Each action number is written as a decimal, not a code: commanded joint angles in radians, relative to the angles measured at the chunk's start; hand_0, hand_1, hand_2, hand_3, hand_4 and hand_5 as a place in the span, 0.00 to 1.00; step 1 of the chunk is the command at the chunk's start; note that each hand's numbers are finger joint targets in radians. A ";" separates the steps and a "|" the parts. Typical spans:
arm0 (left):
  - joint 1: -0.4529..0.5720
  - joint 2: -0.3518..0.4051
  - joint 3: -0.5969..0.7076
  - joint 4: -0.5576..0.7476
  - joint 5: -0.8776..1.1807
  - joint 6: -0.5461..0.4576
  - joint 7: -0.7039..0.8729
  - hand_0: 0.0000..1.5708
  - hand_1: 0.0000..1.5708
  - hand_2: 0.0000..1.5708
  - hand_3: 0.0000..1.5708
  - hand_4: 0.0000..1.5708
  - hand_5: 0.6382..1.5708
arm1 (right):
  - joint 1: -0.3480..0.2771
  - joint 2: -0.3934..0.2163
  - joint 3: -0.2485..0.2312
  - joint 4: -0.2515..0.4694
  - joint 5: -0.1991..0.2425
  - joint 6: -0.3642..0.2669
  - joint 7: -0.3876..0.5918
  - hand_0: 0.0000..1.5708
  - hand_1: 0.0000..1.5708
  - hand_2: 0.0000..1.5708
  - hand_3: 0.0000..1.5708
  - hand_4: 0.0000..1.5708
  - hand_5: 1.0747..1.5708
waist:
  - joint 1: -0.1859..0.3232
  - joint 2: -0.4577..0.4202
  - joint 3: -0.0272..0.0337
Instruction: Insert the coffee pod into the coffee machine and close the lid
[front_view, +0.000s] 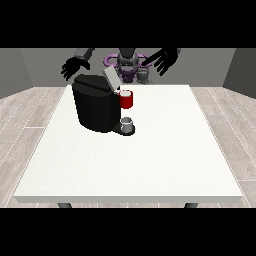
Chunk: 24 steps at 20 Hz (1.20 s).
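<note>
The black coffee machine (95, 107) stands on the white table (150, 165), left of its middle. Its grey lid (110, 78) is tilted up and open. A red thing at the machine (126, 99) sits at its front, under the lid. The small coffee pod sits in the red thing at the machine. The hand at the view's left (75, 67) hovers behind and above the machine, fingers spread and holding nothing. The hand at the view's right (163, 61) is raised above and right of the pod, fingers also spread, holding nothing.
A grey cup (128, 124) rests on the machine's base plate below the red thing. The robot's torso (127, 62) is behind the far edge. Wooden floor surrounds the table.
</note>
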 joint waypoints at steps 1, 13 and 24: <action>0.109 -0.073 0.084 -0.004 0.123 -0.017 -0.064 0.00 0.00 0.00 0.00 0.00 1.00 | -0.002 -0.043 0.007 -0.030 0.009 0.020 0.059 0.00 0.00 0.00 0.00 0.23 1.00 | 0.072 -0.089 -0.0010; 0.305 -0.165 0.124 -0.070 0.251 -0.046 -0.051 0.00 0.00 0.00 0.00 0.00 1.00 | -0.080 -0.090 0.051 -0.151 -0.027 0.126 0.174 0.00 0.00 0.00 0.00 0.00 1.00 | 0.166 -0.173 0.0011; 0.502 -0.213 0.068 -0.256 0.366 -0.095 -0.046 0.00 0.00 0.00 0.00 0.00 1.00 | -0.067 -0.077 0.110 -0.110 0.032 0.169 0.126 0.00 0.00 0.00 0.00 0.00 1.00 | 0.247 -0.161 0.0013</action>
